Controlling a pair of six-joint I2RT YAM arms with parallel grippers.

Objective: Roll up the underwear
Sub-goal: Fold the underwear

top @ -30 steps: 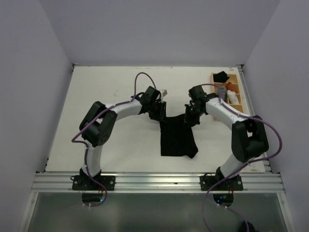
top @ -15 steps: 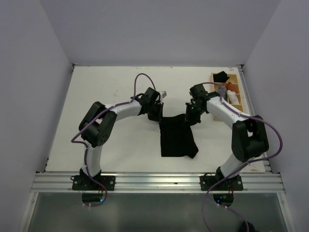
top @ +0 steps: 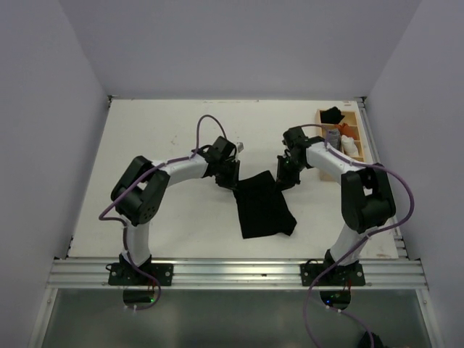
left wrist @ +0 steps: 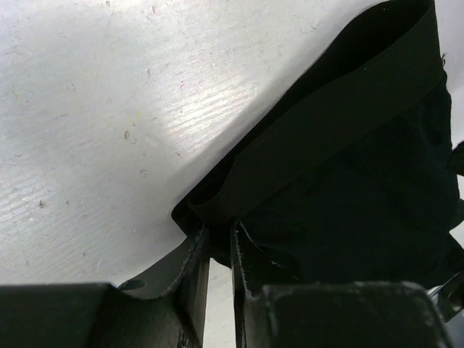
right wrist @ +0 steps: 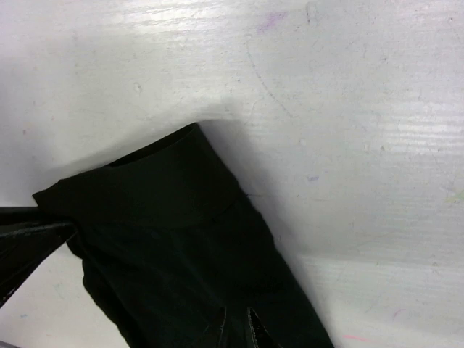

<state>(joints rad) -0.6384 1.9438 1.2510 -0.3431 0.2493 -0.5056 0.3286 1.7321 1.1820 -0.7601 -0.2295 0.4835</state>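
1. The underwear [top: 265, 209] lies spread on the table [top: 159, 138] at mid-frame of the top view, held at its far edge.
2. The left gripper [left wrist: 220, 241] has its fingers nearly together, clamped on one waistband corner. The right gripper [right wrist: 236, 325] looks pinched on the other corner.
3. Risk: a thin pinch may slip, or uneven arm travel may skew the fold and leave a loose, lopsided roll.
4. No brand, label or writing is readable.

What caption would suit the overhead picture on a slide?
Left end effector and right end effector each pinch a far corner of the black underwear lying on the white table.
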